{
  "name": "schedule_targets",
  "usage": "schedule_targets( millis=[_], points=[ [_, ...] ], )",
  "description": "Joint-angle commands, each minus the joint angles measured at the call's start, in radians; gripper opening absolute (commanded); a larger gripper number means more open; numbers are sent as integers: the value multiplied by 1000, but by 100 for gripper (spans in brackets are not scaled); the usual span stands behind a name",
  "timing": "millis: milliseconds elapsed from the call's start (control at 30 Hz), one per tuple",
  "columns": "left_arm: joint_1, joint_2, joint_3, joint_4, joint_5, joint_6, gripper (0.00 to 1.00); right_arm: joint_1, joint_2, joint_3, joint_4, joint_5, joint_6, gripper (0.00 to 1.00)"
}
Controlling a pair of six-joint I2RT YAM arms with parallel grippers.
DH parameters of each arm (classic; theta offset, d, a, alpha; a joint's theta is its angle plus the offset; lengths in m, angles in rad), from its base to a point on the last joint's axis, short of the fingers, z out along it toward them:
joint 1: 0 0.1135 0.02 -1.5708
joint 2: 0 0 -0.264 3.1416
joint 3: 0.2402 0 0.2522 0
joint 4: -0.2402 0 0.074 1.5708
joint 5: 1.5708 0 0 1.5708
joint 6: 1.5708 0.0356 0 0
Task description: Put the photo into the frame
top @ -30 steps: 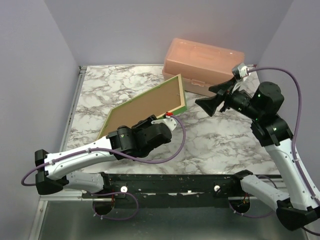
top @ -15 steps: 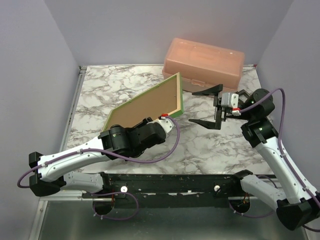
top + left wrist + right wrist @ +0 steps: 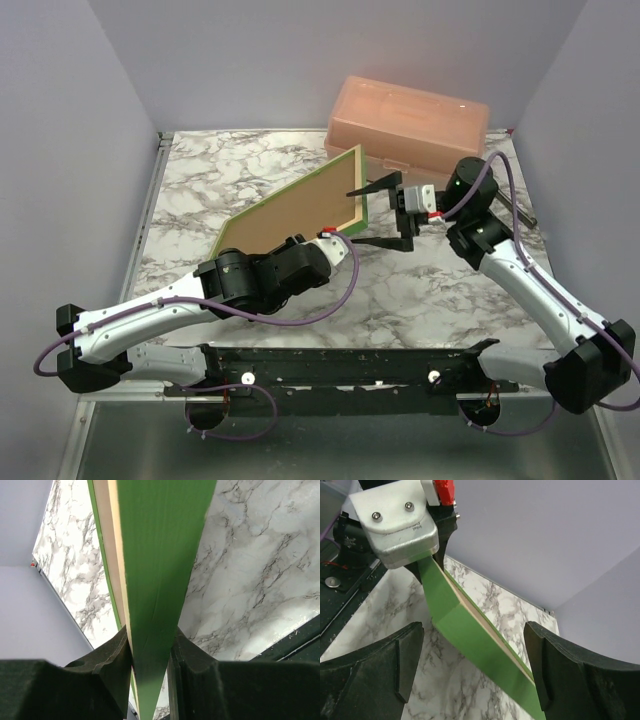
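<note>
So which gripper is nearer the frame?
Left. The left gripper clamps the frame partway along its near side; the right gripper is open, fingers either side of its edge, not touching.

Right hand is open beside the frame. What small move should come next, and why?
Probably close the right hand on the frame. Its open fingers straddle the green edge without touching, and only the left hand holds the frame tilted up, so a second grip would steady it.

Peach box [image 3: 410,125] parked at the back of the marble worktop [image 3: 220,175].
Lid down, it sits right of centre by the lilac far wall [image 3: 250,60].
</note>
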Motion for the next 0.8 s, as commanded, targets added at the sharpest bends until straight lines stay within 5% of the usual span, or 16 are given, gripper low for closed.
schedule_targets(
  millis=[0, 500, 567, 767],
  points=[
    [-3, -23, 47, 68, 103, -95, 5, 64, 57, 59, 54, -10, -55, 85],
    [-2, -28, 90, 52, 57, -82, 7, 88, 57, 84, -135, -23, -166, 11],
    [-2, -26, 109, 45, 44, -78, 16, 88, 54, 87, -148, -34, -154, 7],
    [-2, -14, 204, 27, 4, -77, 68, 88, 24, 86, -156, -55, -92, 0]
  ],
)
